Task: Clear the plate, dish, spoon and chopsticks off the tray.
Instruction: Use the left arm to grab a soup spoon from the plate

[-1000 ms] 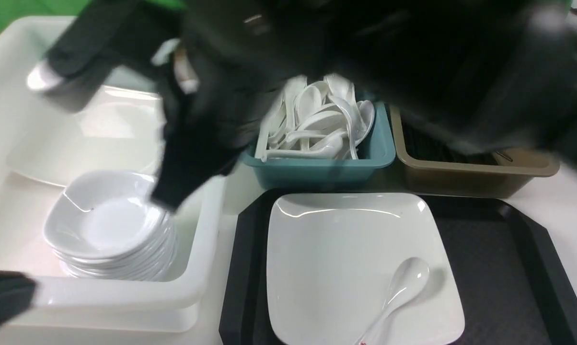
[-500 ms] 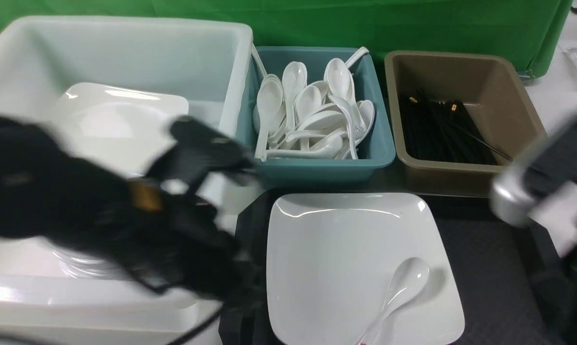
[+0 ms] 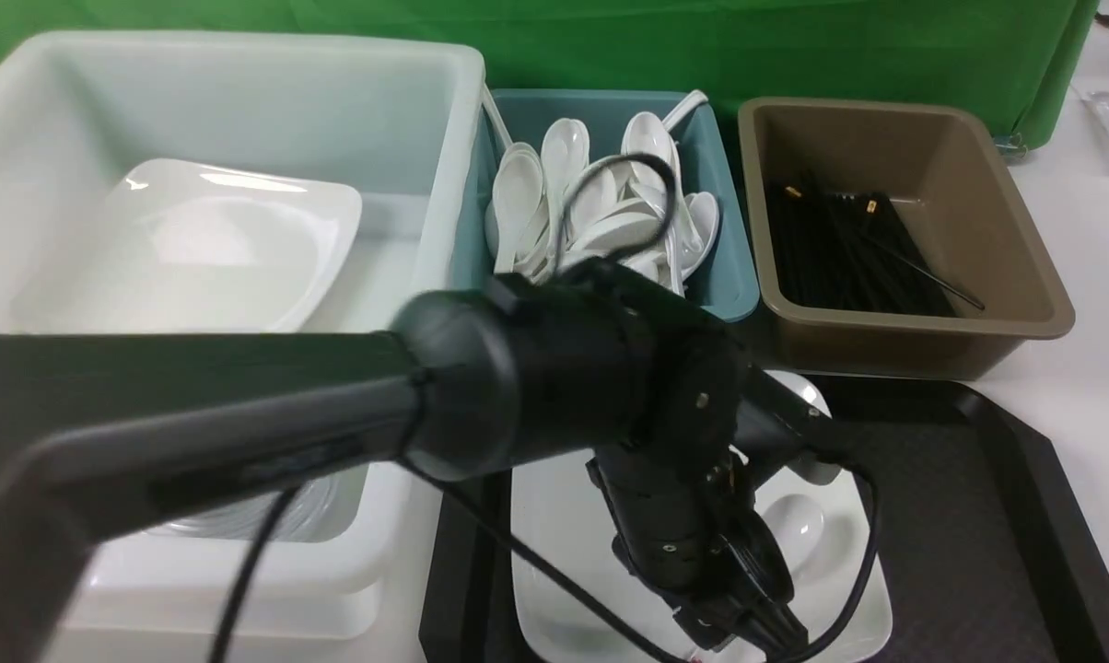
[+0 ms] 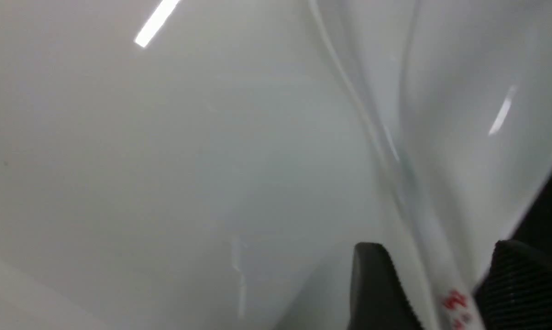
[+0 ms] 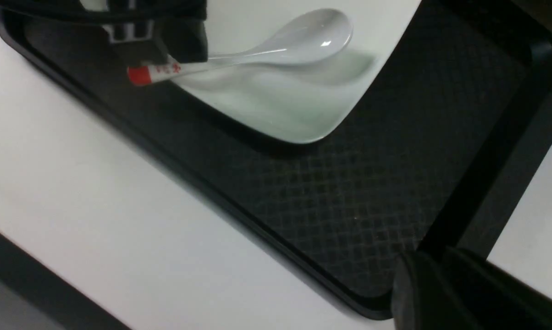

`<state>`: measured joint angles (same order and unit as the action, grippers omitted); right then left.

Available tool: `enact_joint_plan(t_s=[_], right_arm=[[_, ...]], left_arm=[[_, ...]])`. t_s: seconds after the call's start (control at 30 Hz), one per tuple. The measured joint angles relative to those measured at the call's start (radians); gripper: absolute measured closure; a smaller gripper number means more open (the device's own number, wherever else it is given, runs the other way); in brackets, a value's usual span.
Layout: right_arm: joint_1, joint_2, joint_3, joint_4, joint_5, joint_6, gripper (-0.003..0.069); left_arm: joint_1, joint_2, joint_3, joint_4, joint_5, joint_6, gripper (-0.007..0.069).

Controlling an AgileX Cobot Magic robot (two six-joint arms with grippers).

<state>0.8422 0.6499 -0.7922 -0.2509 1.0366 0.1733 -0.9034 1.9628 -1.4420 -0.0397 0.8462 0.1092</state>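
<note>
A white soup spoon [image 5: 299,39] with a red-marked handle lies in a large glossy white square plate [image 3: 550,502], which sits on the left part of a black textured tray [image 3: 960,534]. From the front, the left arm [image 3: 241,414] hides all but the spoon's bowl. The left wrist view shows the left gripper [image 4: 436,247], jaws parted, astride the handle beside the red mark. The right wrist view shows the red end jutting past the plate's edge. Bare tray stretches right of the plate. The right gripper [image 5: 434,275] hangs by the tray's rim; I cannot tell how its jaws stand.

Spoon [image 3: 797,523] half behind left arm [image 3: 554,387]
</note>
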Motion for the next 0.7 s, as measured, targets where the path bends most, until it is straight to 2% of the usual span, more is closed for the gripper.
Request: enact_joint_plan(t_s=[0.13,0.3,0.33,0.5,0.57,0.6,0.7], right_arm=[[0.000,-0.002,0.003,0.000,0.001,-0.002,0.0543],[0.000,-0.003,0.007,0.000,0.001,-0.003,0.0533],[0.000,-0.003,0.007,0.000,0.001,-0.003,0.0532],[0.000,-0.003,0.007,0.000,0.001,-0.004,0.0520],[0.000,-0.003,0.007,0.000,0.001,-0.004,0.0519],[0.000,-0.003,0.008,0.000,0.001,-0.004,0.0519],[0.000,-0.003,0.008,-0.008,0.003,-0.005,0.0517]], left_arm=[[0.000,0.043,-0.008,0.028,-0.039,-0.021,0.0179],[0.000,0.071,-0.008,0.040,-0.055,-0.031,0.0171],[0.000,0.074,-0.009,0.048,-0.056,-0.031,0.0186],[0.000,0.078,-0.015,0.061,-0.060,-0.031,0.0354],[0.000,0.078,-0.016,0.059,-0.056,-0.031,0.0513],[0.000,0.078,-0.016,0.057,-0.054,-0.030,0.0547],[0.000,0.075,-0.017,0.054,-0.043,-0.029,0.0552]])
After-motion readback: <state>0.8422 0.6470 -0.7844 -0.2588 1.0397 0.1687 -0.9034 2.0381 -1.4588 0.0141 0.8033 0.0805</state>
